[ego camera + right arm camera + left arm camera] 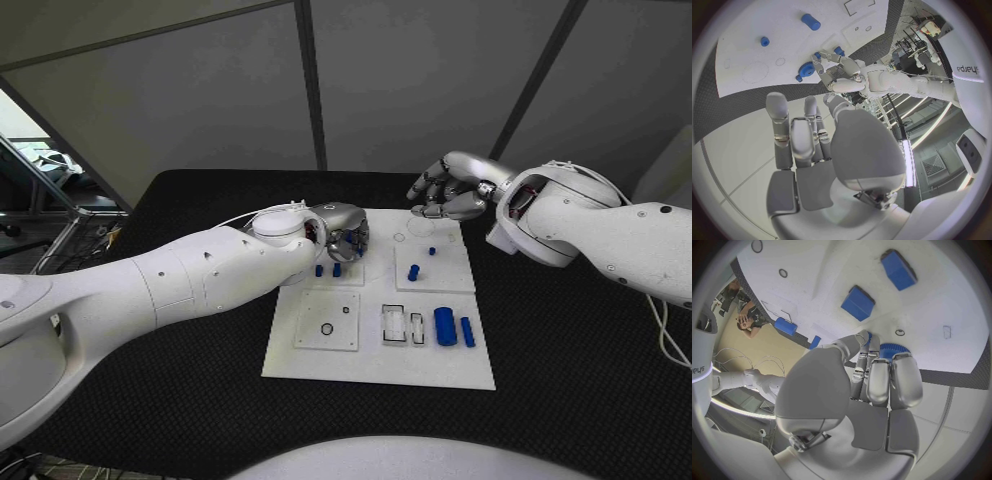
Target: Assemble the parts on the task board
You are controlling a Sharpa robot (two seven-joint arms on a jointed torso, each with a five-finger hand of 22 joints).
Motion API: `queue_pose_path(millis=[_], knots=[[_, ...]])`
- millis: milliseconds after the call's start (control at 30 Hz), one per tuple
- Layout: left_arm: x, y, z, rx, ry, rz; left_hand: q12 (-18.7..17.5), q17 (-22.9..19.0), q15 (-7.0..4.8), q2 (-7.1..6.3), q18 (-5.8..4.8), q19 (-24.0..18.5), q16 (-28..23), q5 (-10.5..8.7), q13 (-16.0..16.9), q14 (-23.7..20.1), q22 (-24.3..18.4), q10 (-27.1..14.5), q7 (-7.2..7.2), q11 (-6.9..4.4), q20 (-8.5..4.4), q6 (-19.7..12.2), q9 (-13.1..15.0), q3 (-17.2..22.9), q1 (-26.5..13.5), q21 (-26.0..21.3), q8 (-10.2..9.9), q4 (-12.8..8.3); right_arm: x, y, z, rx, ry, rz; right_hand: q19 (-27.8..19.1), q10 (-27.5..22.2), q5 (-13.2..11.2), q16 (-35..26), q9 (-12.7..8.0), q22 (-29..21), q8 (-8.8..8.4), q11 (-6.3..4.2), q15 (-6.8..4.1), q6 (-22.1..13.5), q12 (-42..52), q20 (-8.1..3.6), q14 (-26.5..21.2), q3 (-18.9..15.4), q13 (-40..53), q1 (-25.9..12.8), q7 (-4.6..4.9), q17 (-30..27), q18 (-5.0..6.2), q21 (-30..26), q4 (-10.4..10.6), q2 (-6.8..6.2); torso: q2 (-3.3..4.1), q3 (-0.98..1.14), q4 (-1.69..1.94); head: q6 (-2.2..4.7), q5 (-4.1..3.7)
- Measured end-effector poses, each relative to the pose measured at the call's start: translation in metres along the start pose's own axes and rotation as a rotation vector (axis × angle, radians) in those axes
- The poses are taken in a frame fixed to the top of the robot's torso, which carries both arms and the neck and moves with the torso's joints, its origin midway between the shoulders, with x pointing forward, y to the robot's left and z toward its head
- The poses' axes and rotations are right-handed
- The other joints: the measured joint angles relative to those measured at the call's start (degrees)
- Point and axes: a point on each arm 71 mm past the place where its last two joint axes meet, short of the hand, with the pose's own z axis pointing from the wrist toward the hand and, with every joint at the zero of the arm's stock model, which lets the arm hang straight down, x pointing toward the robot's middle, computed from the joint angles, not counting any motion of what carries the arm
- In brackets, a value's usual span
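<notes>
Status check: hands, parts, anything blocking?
Left hand on a blue gear at the board. Right hand empty, fingers curled, above far edge. Nothing blocking.

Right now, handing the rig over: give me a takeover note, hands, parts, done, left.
Left hand: over the task board's far left corner, fingers on a blue gear-like part; real grip or just touch, can't tell.
Right hand: above the board's far edge, fingers curled, holding nothing.
Two small blue pegs stand on the far right plate; a blue cylinder and a thin blue pin lie near the right edge.
Done: nothing clearly assembled. Left: all loose parts.
</notes>
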Motion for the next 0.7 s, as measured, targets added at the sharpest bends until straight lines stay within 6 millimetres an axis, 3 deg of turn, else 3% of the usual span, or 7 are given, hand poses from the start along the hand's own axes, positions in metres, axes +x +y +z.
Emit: queue_pose_path(millis=[167,700], knots=[[0.000,0.001,-0.004,0.004,-0.009,-0.009,-0.32,0.00,0.00,-0.36,0.00,0.00,0.02,0.12,-0.08,0.00,0.00,0.28,0.01,0.08,0.00,0.00,-0.10,-0.09,-0.63,0.21,-0.01,-0.24,0.000,-0.001,0.000,0.002,-0.001,-0.001,0.00,0.00,0.00,0.00,0.00,0.00,0.00,0.00,0.00,0.00,0.00,0.00,0.00,0.00,0.00,0.00,0.00,0.00,0.00,0.00,0.00,0.00,0.00,-0.02,0.01,0.07,0.02],[-0.035,0.015,-0.035,0.011,-0.103,-0.056,-0.80,-0.07,0.00,-0.51,-0.02,0.21,0.02,0.28,-0.14,0.00,-0.01,0.57,0.21,0.19,0.21,0.19,-0.32,-0.09,-0.77,0.43,-0.41,-0.24,-0.002,-0.005,-0.001,0.011,-0.004,-0.002,0.00,0.00,0.00,0.00,0.00,-0.01,0.00,0.00,0.00,0.00,0.00,0.00,0.00,0.00,-0.08,0.00,0.00,-0.01,0.00,0.00,0.00,0.00,-0.05,-0.02,0.16,0.45,0.41]])
